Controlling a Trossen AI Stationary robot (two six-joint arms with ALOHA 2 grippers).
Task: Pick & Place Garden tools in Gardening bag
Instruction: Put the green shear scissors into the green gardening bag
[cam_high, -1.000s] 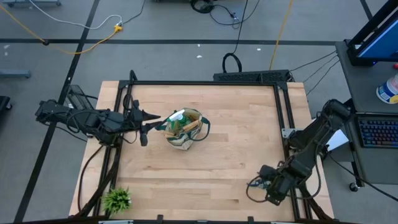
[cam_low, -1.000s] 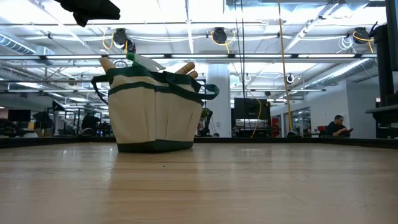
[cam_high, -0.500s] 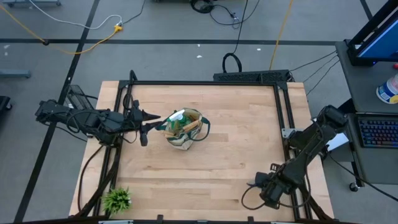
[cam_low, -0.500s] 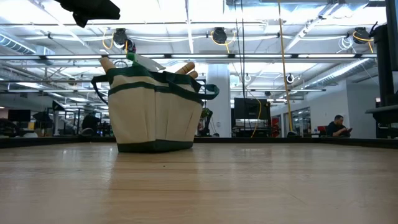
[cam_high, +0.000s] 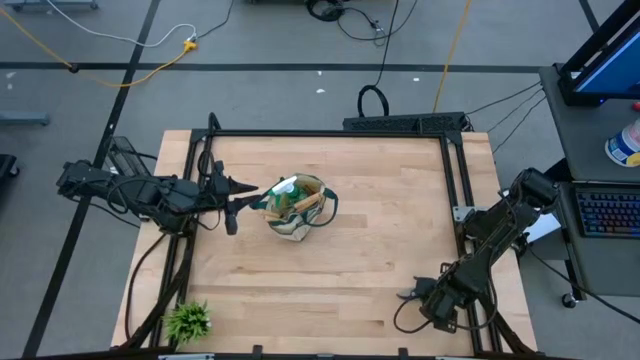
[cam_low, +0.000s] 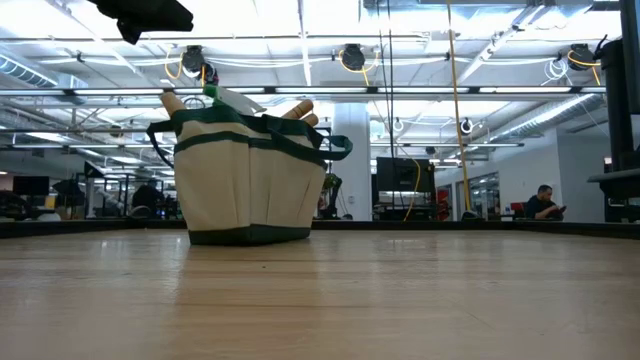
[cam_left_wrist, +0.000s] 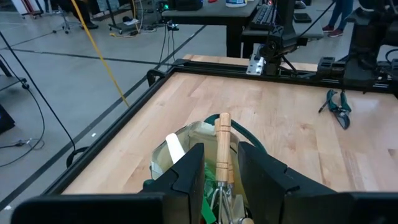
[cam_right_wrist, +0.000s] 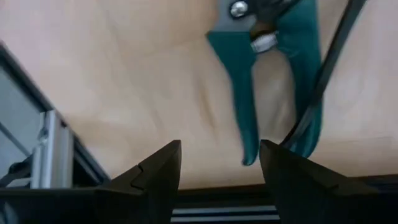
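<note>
The beige gardening bag (cam_high: 297, 207) with green trim stands on its base at the table's middle left, and it also shows in the low view (cam_low: 248, 170). Wooden tool handles (cam_left_wrist: 222, 146) and a green bottle top (cam_low: 210, 92) stick out of its mouth. My left gripper (cam_left_wrist: 220, 149) is open and empty, level beside and above the bag's left side (cam_high: 232, 196). The pruning shears (cam_right_wrist: 273, 68), with teal handles, lie flat on the table near the near right corner (cam_high: 407, 293). My right gripper (cam_right_wrist: 217, 149) is open just over the shears' handle ends, not touching them.
A small leafy plant (cam_high: 188, 320) stands at the table's near left corner. A black metal frame (cam_high: 330, 133) runs round the tabletop. A black cable (cam_right_wrist: 329, 68) crosses the shears. Bare wood lies between the bag and the shears. People and desks show far behind the table.
My right arm has shifted a little at the near right corner, its gripper edging toward the table's left, over the shears. The left arm, the bag and the shears have kept still.
</note>
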